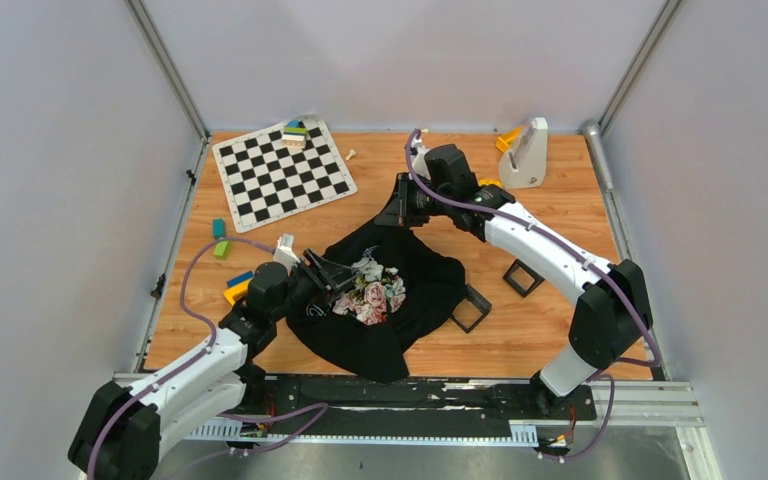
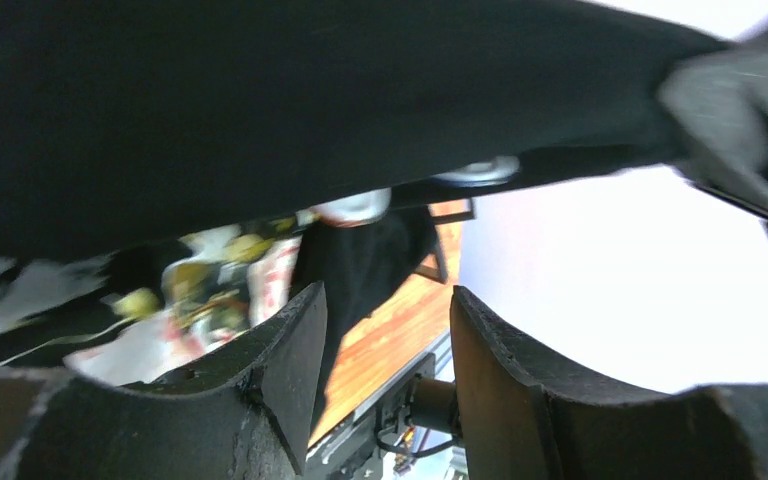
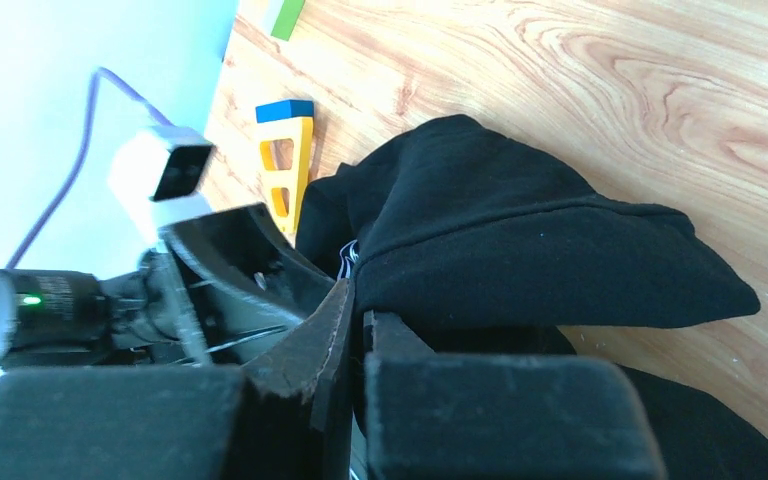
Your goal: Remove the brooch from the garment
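Brooch cannot be picked out among the floral print on the black shirt (image 1: pixel 405 300), which lies crumpled mid-way across a wooden table (image 1: pixel 560 200) boxed in by pale walls (image 1: pixel 60 150). The right gripper (image 3: pixel 358 310) pinches the shirt's far edge tight. The left gripper (image 2: pixel 388 310) hovers over its floral print, jaws parted around nothing. A checkerboard mat (image 1: pixel 282 172) and white stand (image 1: pixel 526 155) line the far edge, coloured blocks (image 1: pixel 222 240) the left. Two black square frames (image 1: pixel 522 277) sit just right of the shirt, with open wood beyond.
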Controlling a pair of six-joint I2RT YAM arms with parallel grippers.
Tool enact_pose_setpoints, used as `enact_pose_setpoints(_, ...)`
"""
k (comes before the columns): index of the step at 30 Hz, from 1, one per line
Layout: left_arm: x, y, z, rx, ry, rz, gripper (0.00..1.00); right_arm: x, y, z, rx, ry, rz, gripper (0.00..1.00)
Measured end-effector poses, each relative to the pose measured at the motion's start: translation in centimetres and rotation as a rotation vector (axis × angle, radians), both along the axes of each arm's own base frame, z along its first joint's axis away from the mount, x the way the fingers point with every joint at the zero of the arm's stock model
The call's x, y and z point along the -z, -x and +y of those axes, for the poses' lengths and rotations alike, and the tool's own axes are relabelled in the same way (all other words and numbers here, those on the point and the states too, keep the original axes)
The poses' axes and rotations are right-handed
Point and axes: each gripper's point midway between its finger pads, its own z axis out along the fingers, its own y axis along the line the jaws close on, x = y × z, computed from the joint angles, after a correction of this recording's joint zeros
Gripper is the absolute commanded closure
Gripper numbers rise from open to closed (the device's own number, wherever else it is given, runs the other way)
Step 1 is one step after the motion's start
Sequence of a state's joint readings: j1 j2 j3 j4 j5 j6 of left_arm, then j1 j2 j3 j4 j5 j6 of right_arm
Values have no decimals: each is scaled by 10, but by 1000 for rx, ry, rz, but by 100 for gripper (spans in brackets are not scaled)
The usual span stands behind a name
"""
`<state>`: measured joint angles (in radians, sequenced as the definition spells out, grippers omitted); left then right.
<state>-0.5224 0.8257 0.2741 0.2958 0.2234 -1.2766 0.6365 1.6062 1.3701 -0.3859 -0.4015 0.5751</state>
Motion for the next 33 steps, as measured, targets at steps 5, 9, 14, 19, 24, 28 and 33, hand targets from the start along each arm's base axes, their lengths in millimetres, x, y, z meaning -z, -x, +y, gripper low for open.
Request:
enact_pose_setpoints(5,42,8,9,-61,-6,141,43,-3,-1,-1,12,-2,-5,100)
enact_pose_setpoints(9,41,4,8,-69,8,140,41,-3,0,0,10,-2,-4,100)
enact_pose_setpoints(14,36,1,5,-70,30,130,36,-3,1,1,8,-2,-5,100)
enact_pose_setpoints(19,27,2,-1,-52,64,110,36,-6,4,2,4,-5,-11,100)
enact_pose_setpoints(24,2,8,-24,17,95,66,37,-11,8,4,-3,-12,-18,100)
enact_pose_setpoints(28,-23,5,-33,21,119,15,35,-13,10,5,-6,-16,-23,100)
enact_pose_setpoints(33,-21,-5,-29,-37,106,10,29,-17,12,6,-6,-24,-23,100)
